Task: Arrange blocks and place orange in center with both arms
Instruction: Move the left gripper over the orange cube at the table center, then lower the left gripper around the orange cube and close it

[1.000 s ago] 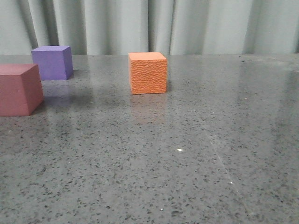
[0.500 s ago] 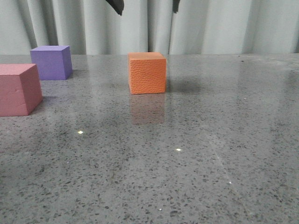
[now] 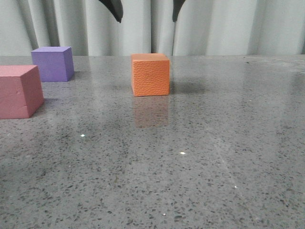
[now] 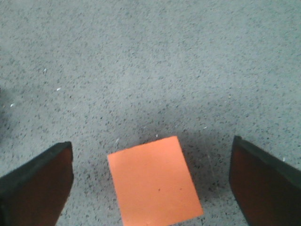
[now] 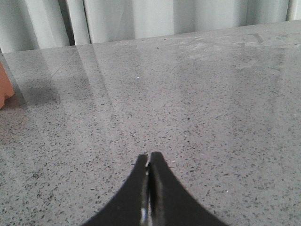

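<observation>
Pale curtains hang behind the speckled grey stone table (image 3: 200, 157). Toward its far edge the orange cube (image 3: 150, 74), leathery-grained, sits flat, one face turned slightly left. Left claw (image 4: 150, 181) spread wide, has dropped lower above it than half a second ago. Right claw (image 5: 149, 165) looks clenched, empty. Purple cube (image 3: 53, 63) and pink-red cube (image 3: 19, 91) stand near the left edge.

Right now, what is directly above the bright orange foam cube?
The left gripper hangs open above the bright orange foam cube, its two black fingertips spread wider than the cube and not touching it. The arm above them is out of frame.
</observation>
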Tool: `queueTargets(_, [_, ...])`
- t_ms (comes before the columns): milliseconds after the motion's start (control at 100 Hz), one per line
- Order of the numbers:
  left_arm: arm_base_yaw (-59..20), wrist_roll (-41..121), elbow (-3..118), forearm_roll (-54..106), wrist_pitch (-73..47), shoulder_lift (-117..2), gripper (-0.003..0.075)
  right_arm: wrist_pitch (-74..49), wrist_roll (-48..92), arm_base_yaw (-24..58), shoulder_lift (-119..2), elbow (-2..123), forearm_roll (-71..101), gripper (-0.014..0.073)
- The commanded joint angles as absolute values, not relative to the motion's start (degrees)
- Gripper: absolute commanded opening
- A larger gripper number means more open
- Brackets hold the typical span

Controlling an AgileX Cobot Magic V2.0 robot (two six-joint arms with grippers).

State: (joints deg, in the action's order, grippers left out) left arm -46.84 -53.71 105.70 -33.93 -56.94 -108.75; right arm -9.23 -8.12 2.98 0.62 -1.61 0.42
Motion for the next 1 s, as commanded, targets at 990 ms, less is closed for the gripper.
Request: queueTargets(990, [-47.0,-64.6,107.4,-33.9,-57.4,-114.3,0.0629,-4.3,-7.7,2.5,1.8,-0.8,0.4,-0.0067])
